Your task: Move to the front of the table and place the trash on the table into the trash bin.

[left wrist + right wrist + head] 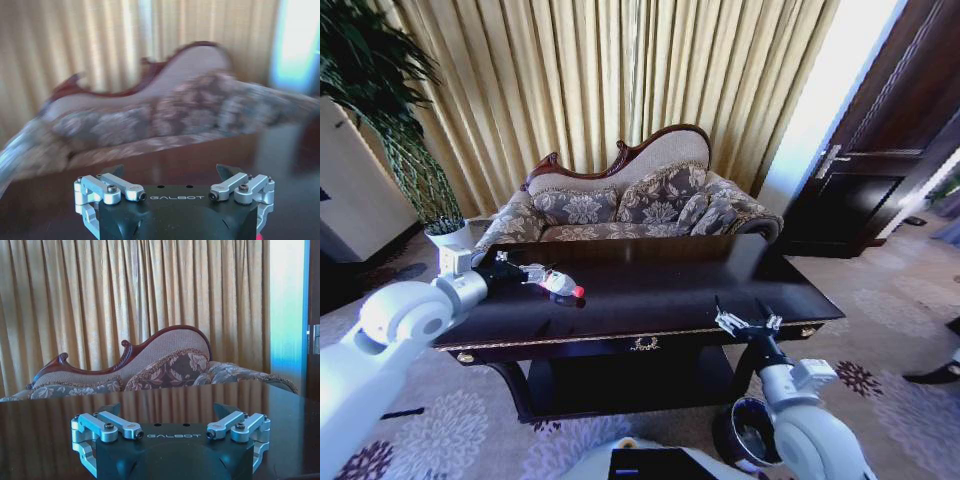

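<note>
At the left of the head view, the left gripper (pixel 510 268) reached over the glossy dark-brown wooden table (pixel 660 290) – jaws apart, tips well above the level of the clear plastic bottle with red label and cap (pixel 556 283) lying left of centre. At lower right, the right gripper (pixel 747 322) hovered at the table's front edge, jaws apart. Below it – the small round dark-brown trash bin (pixel 748 432) stood on the patterned carpet (pixel 470 425).

One of nearly everything here.
One table (pixel 660 290), one bottle (pixel 558 283), one bin (pixel 748 432), one sofa (pixel 630 200), one plant (pixel 380 110), two grippers.
</note>
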You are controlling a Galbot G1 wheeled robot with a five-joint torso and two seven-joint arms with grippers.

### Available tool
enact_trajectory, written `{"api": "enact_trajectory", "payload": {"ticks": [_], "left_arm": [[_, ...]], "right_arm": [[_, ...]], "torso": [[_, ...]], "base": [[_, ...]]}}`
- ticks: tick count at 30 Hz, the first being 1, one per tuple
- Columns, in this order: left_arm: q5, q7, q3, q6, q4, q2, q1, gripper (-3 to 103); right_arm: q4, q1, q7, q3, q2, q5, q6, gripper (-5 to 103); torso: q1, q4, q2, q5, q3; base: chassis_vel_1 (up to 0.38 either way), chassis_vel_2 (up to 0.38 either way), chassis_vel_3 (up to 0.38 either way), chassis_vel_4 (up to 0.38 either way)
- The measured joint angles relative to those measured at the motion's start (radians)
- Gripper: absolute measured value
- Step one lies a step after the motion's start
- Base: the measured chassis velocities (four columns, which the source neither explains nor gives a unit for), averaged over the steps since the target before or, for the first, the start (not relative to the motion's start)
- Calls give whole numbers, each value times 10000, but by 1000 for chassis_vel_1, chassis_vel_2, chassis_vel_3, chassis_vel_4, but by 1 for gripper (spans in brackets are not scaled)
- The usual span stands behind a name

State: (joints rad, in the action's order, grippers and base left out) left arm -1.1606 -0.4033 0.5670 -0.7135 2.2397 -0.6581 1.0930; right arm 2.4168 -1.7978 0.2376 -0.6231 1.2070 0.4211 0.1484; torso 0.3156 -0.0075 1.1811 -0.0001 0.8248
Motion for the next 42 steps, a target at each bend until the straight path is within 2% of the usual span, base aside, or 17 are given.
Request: {"api": "enact_trajectory", "payload": {"ticks": [2,3,4,6,8,10,11,12,13,14,15,16,17,20,26,30,42], "left_arm": [[-1068,-2017,-476,6,153,-530,-291,100],[-1068,-2017,-476,6,153,-530,-291,100],[-1483,-2540,-545,7,225,-705,-304,100],[-2058,-3099,-554,34,319,-929,-236,100],[-2282,-3291,-554,58,340,-988,-229,100],[-3297,-4214,-593,344,415,-1229,-335,100],[-3690,-4655,-660,697,440,-1357,-444,100],[-3690,-4655,-660,697,440,-1357,-444,100],[-3847,-4903,-713,913,460,-1413,-501,100],[-4226,-5522,-827,1257,510,-1506,-652,100],[-4983,-6383,-879,1486,582,-1593,-865,100],[-5604,-6942,-881,1597,640,-1652,-981,100],[-5604,-6942,-881,1597,640,-1652,-981,100],[-6278,-7938,-955,2067,628,-1863,-1083,100],[-6799,-8545,-1027,2209,330,-2158,-1089,100],[-6742,-8550,-1053,2206,111,-2214,-1146,100],[-6157,-8061,-1321,1918,-1060,-2416,-1760,100]], "right_arm": [[-41,6,-3,113,11,-81,-26,100],[-41,6,-3,113,11,-81,-26,100],[-54,3,-3,141,13,-101,-30,100],[-85,-6,-4,164,13,-129,-34,100],[-94,-10,-4,169,12,-134,-35,100],[-124,-17,-5,221,9,-168,-37,100],[-139,-17,-5,275,17,-205,-39,100],[-139,-17,-5,275,17,-205,-39,100],[-145,-17,-5,300,25,-227,-39,100],[-158,-17,-6,360,46,-274,-41,100],[-174,-17,-6,423,75,-331,-46,100],[-182,-18,-6,467,93,-374,-53,100],[-182,-18,-6,467,93,-374,-53,100],[-204,-19,-8,607,142,-470,-71,100],[-273,-15,-9,716,187,-547,-99,100],[-292,-16,-9,710,179,-548,-109,100],[-381,33,-8,621,144,-490,-136,100]], "torso": [[0,-3,-1,1,1],[0,-3,-1,1,1],[1,-2,-1,1,0],[0,2,-1,3,1],[0,3,-1,1,1],[0,3,0,1,0],[0,2,0,2,0],[0,2,0,2,0],[-1,1,0,2,0],[0,1,-1,1,0],[0,0,-1,2,0],[0,-1,0,3,1],[0,-1,0,3,1],[0,2,0,1,0],[0,1,0,1,0],[0,2,0,0,0],[0,1,0,0,0]], "base": [[0,0,0,0],[0,0,0,0],[0,0,0,0],[0,0,0,0],[0,0,0,0],[0,0,0,0],[0,0,0,0],[0,0,0,0],[0,0,0,0],[0,0,0,0],[0,0,0,0],[0,0,0,0],[0,0,0,0],[0,0,0,0],[0,0,0,0],[0,0,0,0],[0,0,0,0]]}}
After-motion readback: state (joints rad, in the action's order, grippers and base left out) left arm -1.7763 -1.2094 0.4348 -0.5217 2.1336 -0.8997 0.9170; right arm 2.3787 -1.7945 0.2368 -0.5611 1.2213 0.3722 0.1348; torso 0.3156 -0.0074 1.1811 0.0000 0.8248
